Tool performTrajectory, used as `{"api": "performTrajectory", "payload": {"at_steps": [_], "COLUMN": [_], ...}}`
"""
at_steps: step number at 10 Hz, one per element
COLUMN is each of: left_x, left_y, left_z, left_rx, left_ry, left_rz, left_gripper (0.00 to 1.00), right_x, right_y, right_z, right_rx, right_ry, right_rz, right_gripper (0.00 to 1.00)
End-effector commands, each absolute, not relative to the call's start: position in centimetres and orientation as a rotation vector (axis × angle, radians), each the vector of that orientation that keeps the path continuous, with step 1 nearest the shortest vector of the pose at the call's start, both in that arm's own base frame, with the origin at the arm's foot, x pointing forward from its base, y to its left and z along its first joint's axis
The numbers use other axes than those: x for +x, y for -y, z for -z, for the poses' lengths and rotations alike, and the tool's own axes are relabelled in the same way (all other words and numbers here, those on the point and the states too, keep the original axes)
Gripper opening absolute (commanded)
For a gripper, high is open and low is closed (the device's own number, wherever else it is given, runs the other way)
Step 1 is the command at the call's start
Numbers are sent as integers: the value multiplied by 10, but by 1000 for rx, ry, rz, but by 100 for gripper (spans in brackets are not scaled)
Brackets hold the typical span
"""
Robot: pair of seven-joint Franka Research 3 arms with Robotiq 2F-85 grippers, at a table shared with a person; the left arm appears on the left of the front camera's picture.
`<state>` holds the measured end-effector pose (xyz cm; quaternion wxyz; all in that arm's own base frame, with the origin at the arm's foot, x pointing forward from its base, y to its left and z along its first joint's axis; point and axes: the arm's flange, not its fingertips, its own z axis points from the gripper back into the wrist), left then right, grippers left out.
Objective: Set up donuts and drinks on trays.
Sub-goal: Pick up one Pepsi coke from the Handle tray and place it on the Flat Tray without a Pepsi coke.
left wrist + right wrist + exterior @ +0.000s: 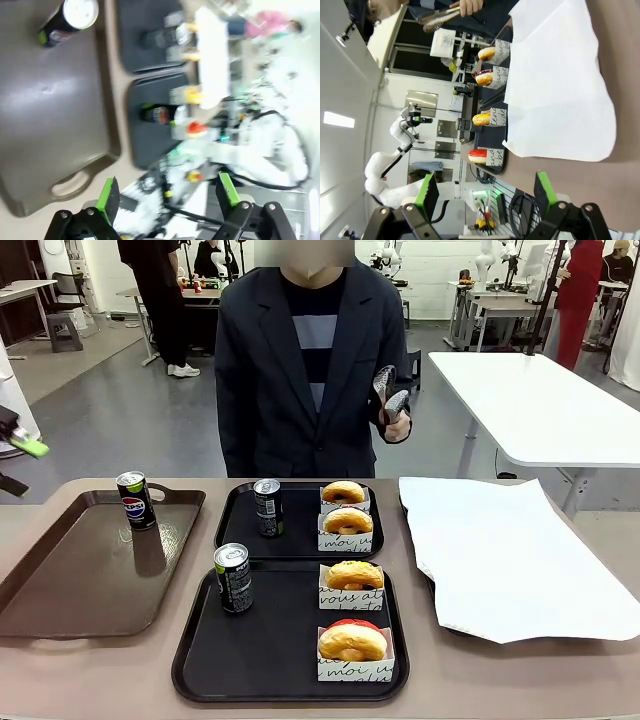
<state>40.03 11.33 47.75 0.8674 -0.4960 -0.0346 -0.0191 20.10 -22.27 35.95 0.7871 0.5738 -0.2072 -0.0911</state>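
**Both grippers empty, trays nearly set**

Left gripper (28, 445) sits at the front view's far-left edge; well off to its side, two black trays (200, 650) each hold one can (233, 578) and two sleeved donuts (352, 641).

Left wrist view: jaws wide, holding nothing; a Pepsi can (67, 20) remains on the brown tray (50, 110) ahead.

Right wrist view: right gripper (482, 192) gapes empty, donuts beyond.

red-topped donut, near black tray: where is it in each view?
Front view: red-topped donut in its white sleeve, bottom centre, right front corner of the near black tray.
Left wrist view: small red blur right of centre, at that tray's edge.
Right wrist view: lower centre, lowest of the four donuts.
Shared landmark: the white paper sheet beside the trays.
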Motion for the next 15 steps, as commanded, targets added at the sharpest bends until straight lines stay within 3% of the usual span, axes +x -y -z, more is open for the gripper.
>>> {"api": "performTrajectory", "payload": {"at_steps": [1,7,15], "left_x": [412,388,394], "left_y": [-146,-210,-201], "left_z": [-465,-441,-444], "left_rx": [-1204,-1221,-1218], "left_ry": [139,184,170], "left_rz": [-128,-120,-166], "left_gripper": [100,100,100], "right_x": [201,201,201], "right_y": [222,222,222], "right_z": [-359,-359,-359], "right_rx": [1244,1244,1244], "right_ry": [460,460,460], "right_rz": [185,185,185], "right_gripper": [100,100,100]}}
